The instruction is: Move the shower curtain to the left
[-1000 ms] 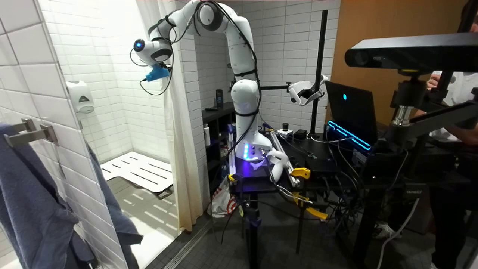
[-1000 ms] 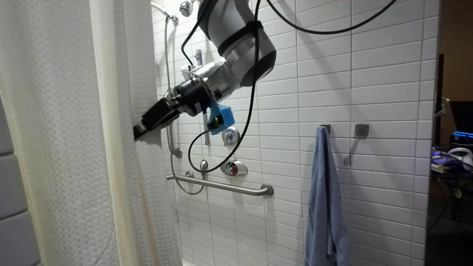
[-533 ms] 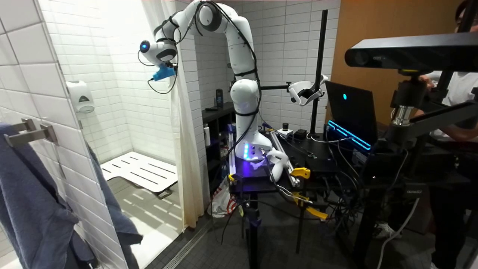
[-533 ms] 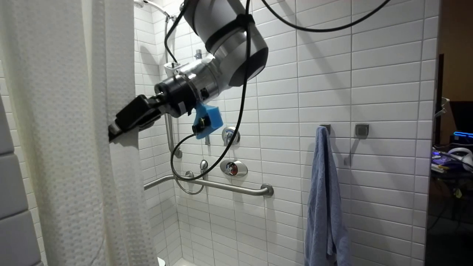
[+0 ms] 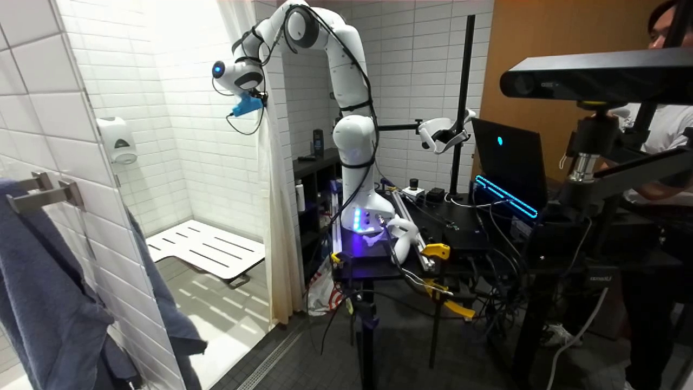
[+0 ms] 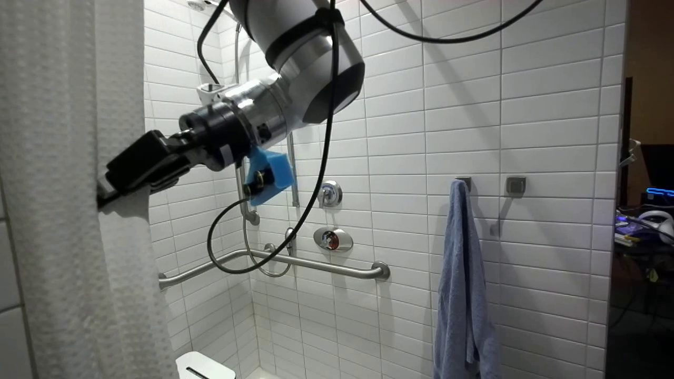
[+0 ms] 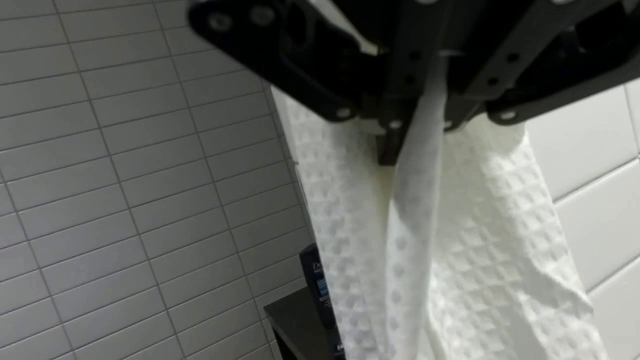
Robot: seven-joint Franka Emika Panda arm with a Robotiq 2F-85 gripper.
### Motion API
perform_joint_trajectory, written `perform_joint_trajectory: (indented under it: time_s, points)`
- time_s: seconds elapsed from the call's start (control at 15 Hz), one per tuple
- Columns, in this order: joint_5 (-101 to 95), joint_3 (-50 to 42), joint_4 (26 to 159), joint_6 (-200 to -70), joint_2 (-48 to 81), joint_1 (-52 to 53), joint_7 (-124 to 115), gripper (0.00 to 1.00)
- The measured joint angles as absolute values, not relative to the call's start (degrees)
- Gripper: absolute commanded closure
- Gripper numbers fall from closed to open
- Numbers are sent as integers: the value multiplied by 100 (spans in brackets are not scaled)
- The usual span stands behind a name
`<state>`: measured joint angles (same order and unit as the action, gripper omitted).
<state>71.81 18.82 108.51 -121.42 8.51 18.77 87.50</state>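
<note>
Jaws pinch curtain point(image 7: 450, 240) — clearest in wrist view.

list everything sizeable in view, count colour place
shower curtain: 1, off-white, edge of shower
hanging cloth: 1+, blue-grey, on tiled wall
bench: 1, white, in shower
dispenser: 1, white, tiled wall
grab bar: 1, silver, tiled wall
valves: 2, silver, above grab bar
table: 1+, black, centre
shelf unit: 1, black, near table
bottle: 1+, dark, on shelf unit
bag: 1, white-red, near floor
laptop: 1, black, by table
headset: 1, white, above table
controller: 1, white, on table
clamps: several, yellow, table edge
camera: 1, silver-black, right foreground
person: 1, white top, far right
arm: 1, white, at table
gripper: 1, black, shut on shower curtain
</note>
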Motion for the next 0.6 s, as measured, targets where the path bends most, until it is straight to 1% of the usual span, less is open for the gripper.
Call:
perform_joint_trajectory:
  time_s: [0.6]
  points:
    - [7179,2012,10564,-11988,1129,2067,8750,99]
